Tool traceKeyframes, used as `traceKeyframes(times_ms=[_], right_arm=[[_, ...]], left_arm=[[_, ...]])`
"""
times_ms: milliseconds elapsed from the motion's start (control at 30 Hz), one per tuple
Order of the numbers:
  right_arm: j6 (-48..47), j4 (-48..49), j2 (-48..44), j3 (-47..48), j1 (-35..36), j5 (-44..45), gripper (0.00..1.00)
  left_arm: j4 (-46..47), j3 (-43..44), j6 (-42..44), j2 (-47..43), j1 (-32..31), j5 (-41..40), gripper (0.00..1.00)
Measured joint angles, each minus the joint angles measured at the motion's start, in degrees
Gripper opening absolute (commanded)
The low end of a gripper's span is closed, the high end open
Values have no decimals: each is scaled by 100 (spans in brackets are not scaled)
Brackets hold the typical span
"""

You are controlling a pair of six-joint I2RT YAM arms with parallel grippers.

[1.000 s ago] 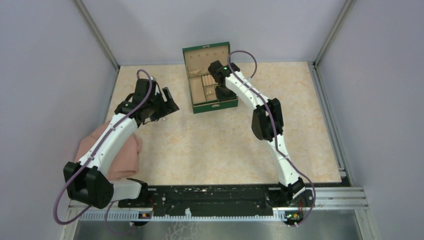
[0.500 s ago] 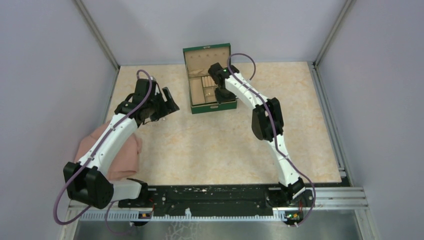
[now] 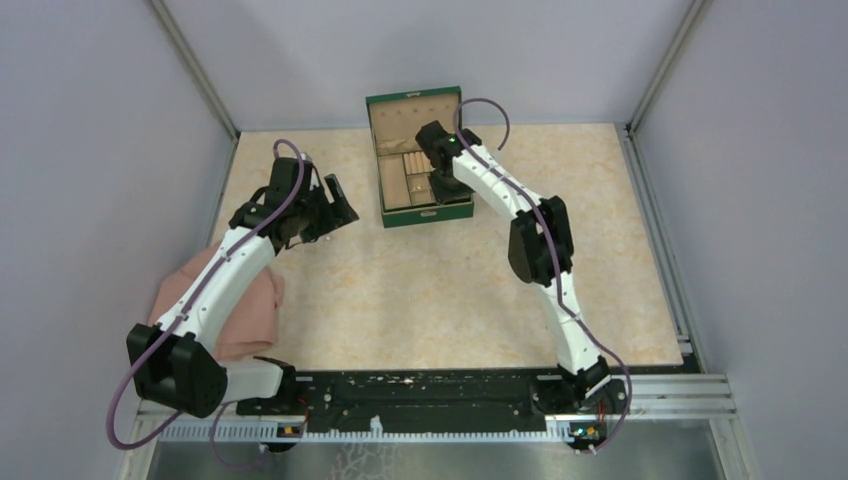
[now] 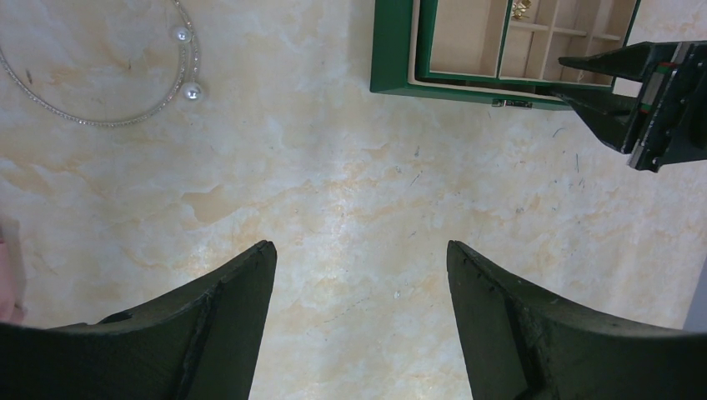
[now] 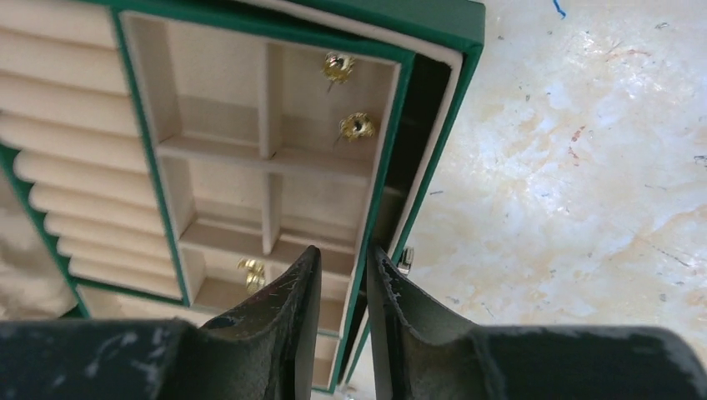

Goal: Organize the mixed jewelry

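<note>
Jewelry is split up right now. A gold stud [image 5: 357,126] and its twin [image 5: 338,67] share a corner cell of the green box [image 5: 433,25]. A third gold bit [image 5: 250,268] sits in another cell, just beside the right pincer [image 5: 343,254]. That pincer hangs over the box's edge, open only a narrow slit and gripping nothing. A thin silvery hoop with two pearls [image 4: 185,62] lies on the table [image 4: 350,208], well apart from the box. The left pincer [image 4: 358,250] gapes wide above the table, empty.

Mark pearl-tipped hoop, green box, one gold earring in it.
pearl-tipped hoop [image 4: 193,90], left wrist view, lower pearl end.
green box [image 4: 392,46], left wrist view, outer green wall.
gold earring [image 5: 357,126], right wrist view, its centre.
</note>
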Motion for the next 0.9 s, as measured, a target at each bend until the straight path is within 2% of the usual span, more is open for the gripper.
traceKeyframes(times_ms=[67,133,300,367,467,533,600,733,900], right_arm=[[-149,13,-120,-2,17,66,25],[-382,142,-280,-4,33,155,18],[-1665,1093,-1165,-721,46,542,21],[-2435,1779,-1788,-1532,44,715,23],[-3825,3189,-2863,-3163,-9,761,33],[-4774,4085,-3556,-4207,-129,483,34],[-5580,4492,-3886,-4629,-385,103,34],[-6835,4693,-3766,-4398,-962,-509,33],[-8056,4371,-2876,-3187,-1187,-964,29]], left_arm=[[0,0,2,0,0,0,81],[2,0,4,2,0,0,82],[92,0,92,-2,0,26,85],[240,0,125,-11,0,98,86],[470,11,197,-9,0,227,86],[568,103,254,76,0,328,86],[656,251,308,240,0,409,86],[876,535,433,656,0,531,87],[1008,688,520,1001,0,601,87]])
